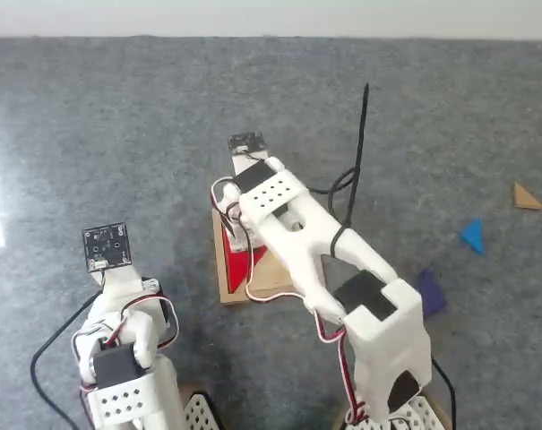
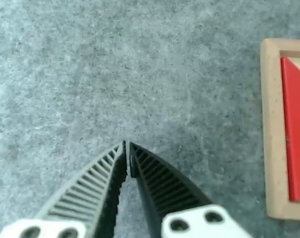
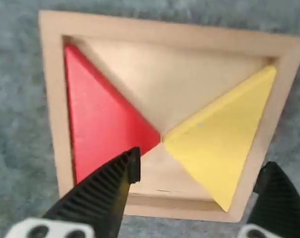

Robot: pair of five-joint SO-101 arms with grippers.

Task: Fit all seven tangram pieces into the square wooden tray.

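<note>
- The right end effector (image 3: 199, 193) hangs above the square wooden tray (image 3: 154, 29) with its jaws spread wide.
- The left end effector (image 2: 127, 148) is closed, tips together, over the grey carpeted surface (image 2: 90, 74) near the tray.
- In the tray lie a large red triangle piece (image 3: 97, 119) and a large yellow triangle piece (image 3: 224, 144), their tips meeting at the centre.
- A dark purple piece (image 1: 430, 291), a small blue triangle piece (image 1: 472, 236) and a small tan triangle piece (image 1: 524, 197) lie on the surface, well apart from the tray.

Arm (image 1: 288, 224) over wooden tray (image 1: 222, 278), red piece (image 1: 239, 265) inside; blue triangle (image 1: 472, 236), purple piece (image 1: 431, 292), tan triangle (image 1: 524, 197) outside.
</note>
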